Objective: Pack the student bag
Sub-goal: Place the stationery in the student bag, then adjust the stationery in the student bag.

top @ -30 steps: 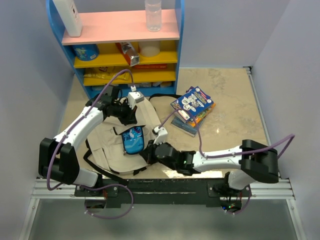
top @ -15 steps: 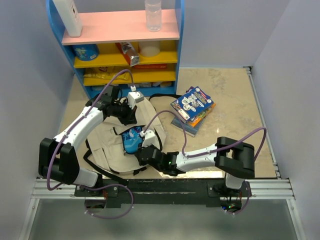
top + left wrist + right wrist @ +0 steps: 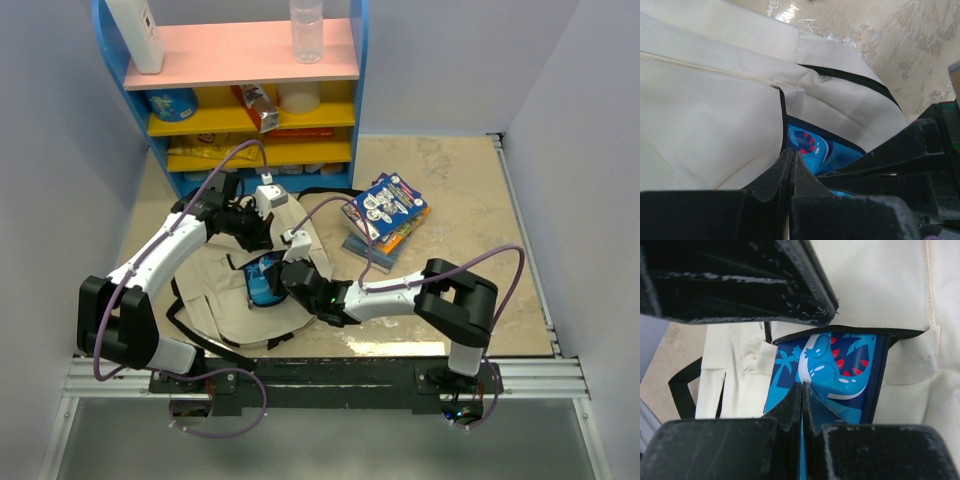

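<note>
- The student bag (image 3: pixel 215 295) lies flat on the surface (image 3: pixel 460 250), on the near left side. It is in front of the shelf (image 3: pixel 240 55).
- The left fingers (image 3: pixel 775 177) are squeezed shut on the black zipper edge of the bag's front pocket. The pocket gapes open.
- A blue pencil case (image 3: pixel 840 370) with a dinosaur on it sits partly inside that pocket.
- The right fingers (image 3: pixel 787 407) are pressed together and press against the face of the blue pencil case.
- Both sets of fingers are just beside each other over the bag.
- A pile of books (image 3: pixel 385 215) lies on the surface to the right of the bag.
</note>
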Motion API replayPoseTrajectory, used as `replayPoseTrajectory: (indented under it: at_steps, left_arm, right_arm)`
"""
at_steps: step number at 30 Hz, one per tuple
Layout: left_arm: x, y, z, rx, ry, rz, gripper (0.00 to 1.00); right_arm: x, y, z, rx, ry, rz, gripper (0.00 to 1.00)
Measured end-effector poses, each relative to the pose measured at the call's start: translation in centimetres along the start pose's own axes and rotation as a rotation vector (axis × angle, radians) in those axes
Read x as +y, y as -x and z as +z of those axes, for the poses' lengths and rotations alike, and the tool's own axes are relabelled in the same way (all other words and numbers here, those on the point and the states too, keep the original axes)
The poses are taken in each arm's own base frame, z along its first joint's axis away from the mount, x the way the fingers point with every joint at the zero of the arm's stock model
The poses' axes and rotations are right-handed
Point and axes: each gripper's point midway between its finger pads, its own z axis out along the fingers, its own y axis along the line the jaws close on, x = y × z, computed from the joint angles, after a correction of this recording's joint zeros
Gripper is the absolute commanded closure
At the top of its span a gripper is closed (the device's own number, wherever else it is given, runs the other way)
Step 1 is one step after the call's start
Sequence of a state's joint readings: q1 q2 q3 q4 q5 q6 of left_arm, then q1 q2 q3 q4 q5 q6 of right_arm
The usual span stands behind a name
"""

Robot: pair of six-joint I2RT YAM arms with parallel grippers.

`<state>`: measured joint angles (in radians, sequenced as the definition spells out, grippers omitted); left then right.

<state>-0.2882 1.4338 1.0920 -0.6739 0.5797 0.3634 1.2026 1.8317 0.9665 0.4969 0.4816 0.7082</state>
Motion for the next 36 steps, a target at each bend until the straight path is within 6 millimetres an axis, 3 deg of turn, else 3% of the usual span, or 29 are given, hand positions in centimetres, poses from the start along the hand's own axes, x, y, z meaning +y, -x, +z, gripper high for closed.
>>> replayPoseTrajectory:
  at_steps: [3, 8, 11, 14, 26, 31, 36]
  left_arm:
    - [0.0, 0.0, 0.0, 0.000, 0.001, 0.011, 1.00]
    - [0.2, 0.0, 0.0, 0.002, 0.007, 0.019, 1.00]
    - [0.3, 0.0, 0.0, 0.001, 0.012, 0.020, 1.00]
    - [0.4, 0.0, -0.1, 0.002, 0.019, 0.020, 1.00]
    - [0.4, 0.3, -0.5, -0.009, 0.033, 0.028, 1.00]
    - [0.3, 0.3, -0.6, -0.009, 0.033, 0.030, 1.00]
    - [0.3, 0.2, -0.7, -0.005, 0.031, 0.034, 0.99]
  right_arm:
    - [0.6, 0.3, -0.6, -0.003, 0.021, -0.044, 1.00]
    - [2.6, -0.9, -4.0, 0.033, 0.111, -0.100, 1.00]
    - [2.6, -2.2, -6.3, 0.068, 0.152, -0.127, 1.00]
    - [2.1, -3.3, -6.9, 0.093, 0.150, -0.144, 1.00]
    - [-0.6, -8.0, -4.5, 0.174, 0.063, -0.215, 1.00]
    - [-0.2, -7.9, -3.5, 0.142, 0.042, -0.214, 1.00]
    - [0.3, -6.4, -2.7, 0.091, 0.019, -0.197, 1.00]
